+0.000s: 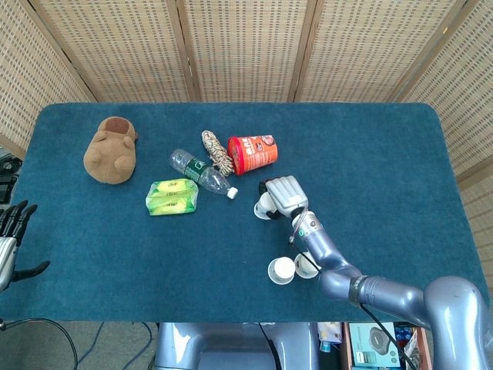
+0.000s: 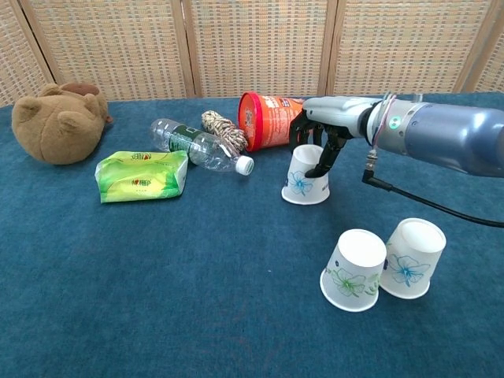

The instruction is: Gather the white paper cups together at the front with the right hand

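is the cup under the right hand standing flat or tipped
Flat: in the chest view the cup stands upright, its rim on the table, with the right hand gripping it.
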Tool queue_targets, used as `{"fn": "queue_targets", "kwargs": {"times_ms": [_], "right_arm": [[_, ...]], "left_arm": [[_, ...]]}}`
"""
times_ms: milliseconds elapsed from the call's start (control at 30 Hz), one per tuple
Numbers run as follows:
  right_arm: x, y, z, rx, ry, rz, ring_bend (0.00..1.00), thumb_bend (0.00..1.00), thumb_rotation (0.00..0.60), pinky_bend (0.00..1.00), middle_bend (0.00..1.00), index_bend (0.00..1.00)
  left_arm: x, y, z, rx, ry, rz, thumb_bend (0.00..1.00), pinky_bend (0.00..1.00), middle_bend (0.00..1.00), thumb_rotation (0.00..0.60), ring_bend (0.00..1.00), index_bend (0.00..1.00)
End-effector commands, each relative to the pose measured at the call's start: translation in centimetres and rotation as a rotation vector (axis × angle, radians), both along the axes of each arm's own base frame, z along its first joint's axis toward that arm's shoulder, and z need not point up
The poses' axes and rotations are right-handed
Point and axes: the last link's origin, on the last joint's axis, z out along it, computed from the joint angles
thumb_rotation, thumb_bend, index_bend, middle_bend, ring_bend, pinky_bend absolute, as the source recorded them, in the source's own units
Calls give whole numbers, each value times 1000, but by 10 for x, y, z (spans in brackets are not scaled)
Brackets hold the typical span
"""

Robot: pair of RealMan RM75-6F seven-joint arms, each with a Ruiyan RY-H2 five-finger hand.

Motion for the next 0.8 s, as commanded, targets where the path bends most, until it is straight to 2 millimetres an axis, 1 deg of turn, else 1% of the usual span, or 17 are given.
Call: {"fn": "queue_targets", "kwargs": {"times_ms": [33,167,200,367,400,533,600,633,700,800], "right_arm": [[0,1,3,-9,-9,8,462,469,600,553,549,470],[2,5,9,-13,-25,24,462,479,600,553,546,469],[3,8,14,-15,-30,36,462,480,600,553,545,469],[4,40,65,-36,-16,140,462,479,600,553,539,469],[3,44,71,-38,-15,148,462,479,600,553,539,469],[1,73,103,-54,-7,196,462,479,600,553,537,469],[-1,86,114,-58,-2,213,462,479,600,553,536,470],[-3,101,123,-59,7,234,462,480,600,553,536,470],[-7,115,130,-58,11,246,462,480,600,553,536,470],[-12,130,135,-50,23,258,462,479,600,553,535,469]], "left_arm": [[0,0,0,0,-1,-1,172,0,0,600,0,0],[1,0,0,-2,-1,-3,172,0,0,600,0,0],[1,0,0,-2,-2,-4,172,0,0,600,0,0],[3,-2,1,-7,-6,-17,172,0,0,600,0,0],[4,-3,1,-7,-7,-19,171,0,0,600,0,0],[8,-6,2,-9,-7,-39,172,0,0,600,0,0],[9,-8,2,-10,-7,-46,172,0,0,600,0,0],[12,-11,3,-10,-7,-57,172,0,0,600,0,0],[14,-13,3,-11,-7,-64,172,0,0,600,0,0],[17,-14,4,-11,-9,-79,172,0,0,600,0,0]]}}
